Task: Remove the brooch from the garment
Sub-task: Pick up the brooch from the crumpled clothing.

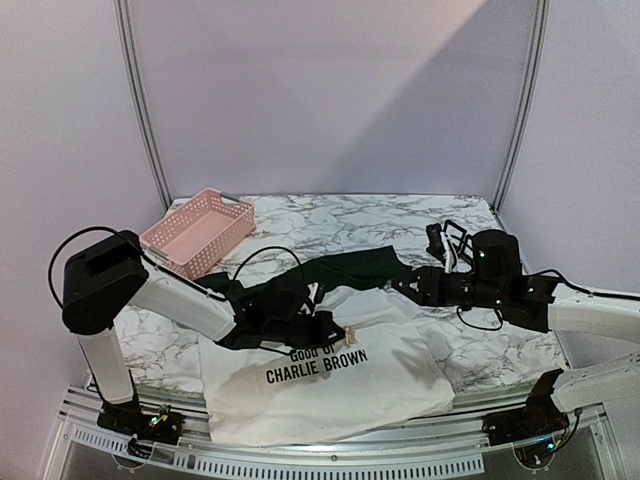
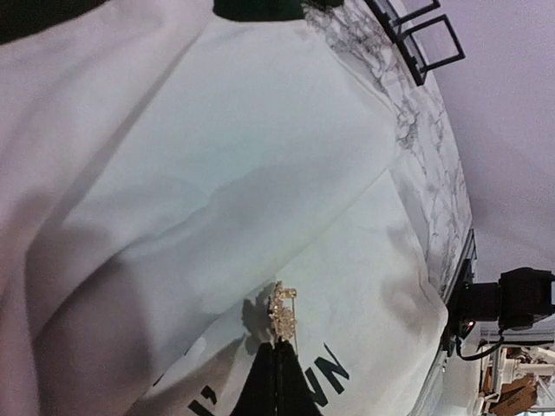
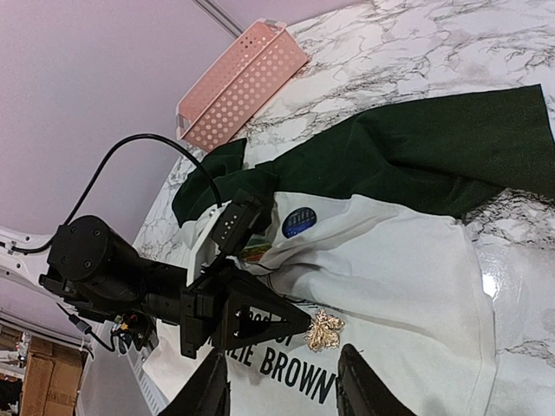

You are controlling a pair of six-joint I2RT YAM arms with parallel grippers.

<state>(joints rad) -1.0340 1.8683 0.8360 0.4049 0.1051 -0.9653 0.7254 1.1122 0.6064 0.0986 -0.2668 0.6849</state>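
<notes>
The white T-shirt (image 1: 340, 395) lay at the near edge of the marble desk (image 1: 465, 360), with its hem toward the arm bases. Its black print "Good Ol' Charlie Brown" was readable from the top view. The brooch (image 2: 282, 314), a small golden and glittering piece, sat on the white chest cloth just above the end of the print.

The left claw (image 2: 277, 349) lay low over the chest, reaching in from the left. Its two fingers were pressed fully together and their tips met on the near edge of the brooch, so it seemed to pinch that edge. In the left wrist view the cloth around the brooch was slightly wrinkled.

A little farther, on the right, the right claw (image 3: 283, 355) hung above the shoulder of the T-shirt, pointing at the brooch. Its fingers stood partly apart and it held nothing.

Behind both claws the dark green sleeves (image 1: 360, 265) were spread out on the marble. At the far left of the desk stood a pink perforated basket (image 1: 200, 235), right beside a sleeve of the T-shirt. At the far right were some black wire frames (image 1: 452, 238).
</notes>
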